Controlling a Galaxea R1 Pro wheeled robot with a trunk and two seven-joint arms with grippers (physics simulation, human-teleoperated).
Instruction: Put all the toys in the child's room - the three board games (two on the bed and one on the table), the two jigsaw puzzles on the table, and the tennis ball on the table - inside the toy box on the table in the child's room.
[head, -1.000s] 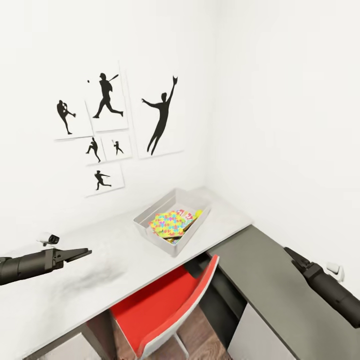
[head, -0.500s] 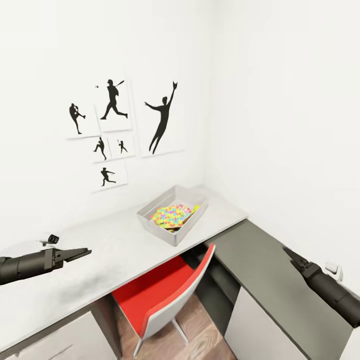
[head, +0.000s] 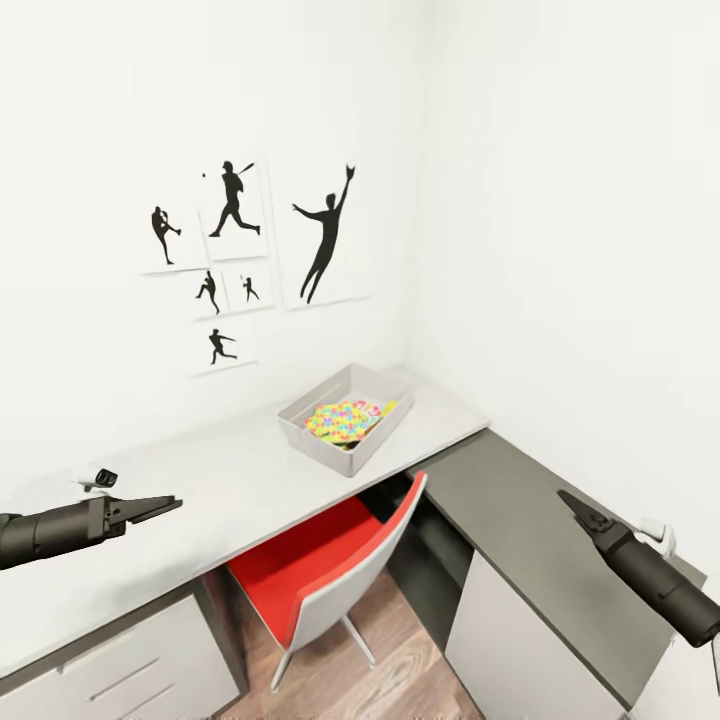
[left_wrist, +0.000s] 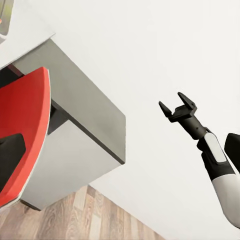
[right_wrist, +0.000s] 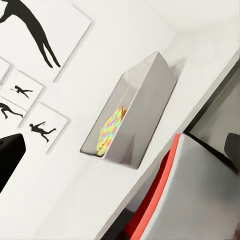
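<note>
I am looking down into a white-walled corner of the room. A long pale grey table (head: 240, 470) runs from the lower left of the head view toward the centre, where it joins a lower dark grey cabinet (head: 520, 520) that fills the lower right. A red chair (head: 320, 570) is tucked under the table at lower centre, over wood plank flooring (head: 400, 680). Black baseball silhouette posters (head: 250, 260) hang on the wall at upper left.

The toy box (head: 345, 415) sits on the table near the corner, at the centre of the frame, a shallow light grey bin with sloping sides. Inside it I see a multicoloured jigsaw puzzle (head: 342, 420) lying on top; other edges show beneath it, too small for me to tell what they are. In the right wrist view the same toy box (right_wrist: 132, 117) appears with the puzzle's (right_wrist: 110, 131) colours showing inside it.

My left hand (head: 165, 506) hangs over the table at the left edge of the head view, well apart from the toy box, its fingers spread wide and carrying nothing. My right hand (head: 570, 500) hovers over the cabinet at lower right, also well apart from the box; in the left wrist view this right hand (left_wrist: 178, 104) shows its two fingers spread, with nothing between them.
</note>
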